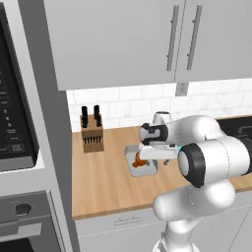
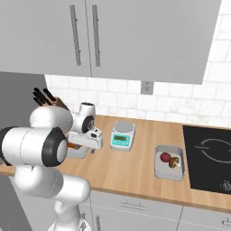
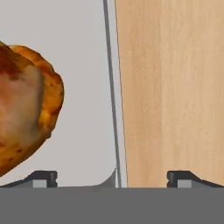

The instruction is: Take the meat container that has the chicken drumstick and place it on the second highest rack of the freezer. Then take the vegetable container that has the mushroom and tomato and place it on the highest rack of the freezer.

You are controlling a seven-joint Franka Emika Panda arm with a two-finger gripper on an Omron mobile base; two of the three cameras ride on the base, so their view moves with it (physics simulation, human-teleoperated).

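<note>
While the fingers stand wide apart holding nothing, they straddle one long rim of the meat container, one tip over the tray floor, the other over the wooden desk. Inside lies the chicken drumstick. Farther along sit the scale and the vegetable container with tomato.

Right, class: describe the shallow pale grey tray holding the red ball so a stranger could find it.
Start at the black cooktop on the long wooden counter. Just left of it lies the shallow pale grey tray. Unlike the small digital scale further left, it holds a small dark-red ball.
</note>
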